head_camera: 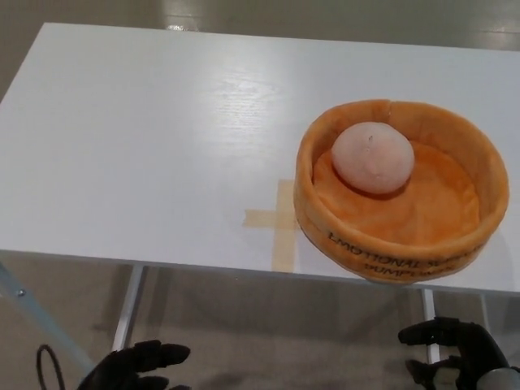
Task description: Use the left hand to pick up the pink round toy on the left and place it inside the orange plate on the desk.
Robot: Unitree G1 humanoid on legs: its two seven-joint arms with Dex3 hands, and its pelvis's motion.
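The pink round toy lies inside the soft orange plate, toward its back left. The plate stands at the right of the white desk, its front wall overhanging the near edge. My left hand is low at the bottom left, below the desk edge, fingers apart and holding nothing. My right hand hangs at the bottom right, also below the desk, empty with its fingers loosely curled apart.
A cross of tan tape marks the desk just left of the plate. Metal desk legs and the floor show under the near edge. A thin black cable loops by my left hand.
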